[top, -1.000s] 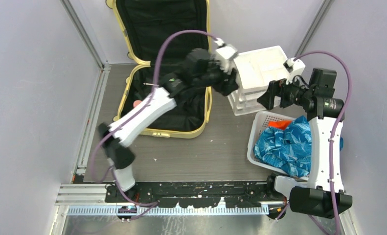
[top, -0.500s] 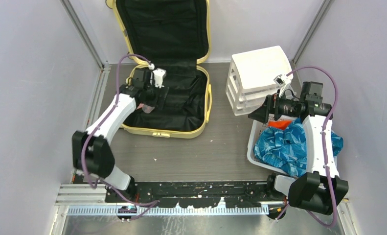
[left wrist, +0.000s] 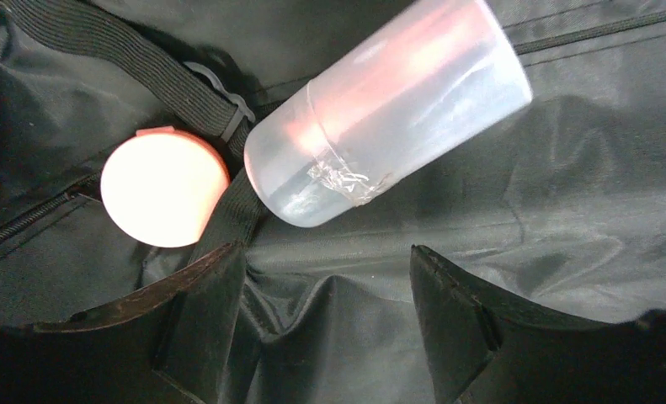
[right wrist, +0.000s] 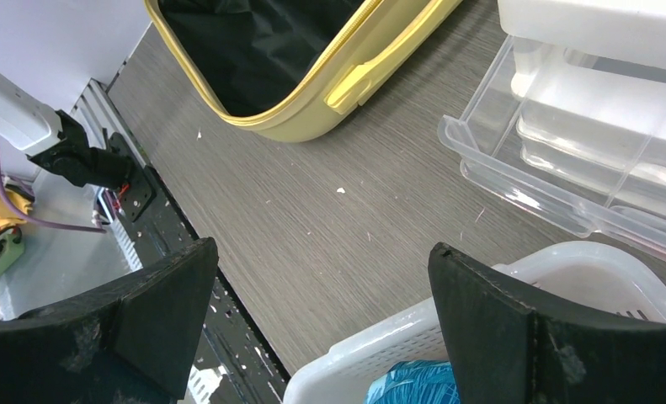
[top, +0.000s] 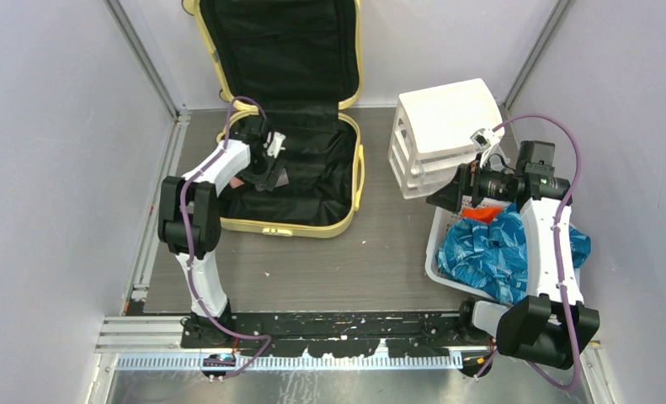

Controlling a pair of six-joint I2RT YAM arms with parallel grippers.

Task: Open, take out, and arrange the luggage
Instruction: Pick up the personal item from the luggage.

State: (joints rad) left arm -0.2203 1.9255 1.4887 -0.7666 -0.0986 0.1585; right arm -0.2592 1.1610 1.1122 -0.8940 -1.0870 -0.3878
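Both stand open and empty: left gripper (left wrist: 329, 286) above a bottle (left wrist: 388, 109) in the suitcase (top: 312, 228), right gripper (right wrist: 321, 261) over the counter (right wrist: 354, 210).

The overhead view is evenly lit and sharp, with faint shadows. In the left wrist view the luggage (left wrist: 565, 210) lining is dim, a round orange cap (left wrist: 165, 187) glows overexposed, and the clear bottle (left wrist: 388, 109) looks soft with glare.
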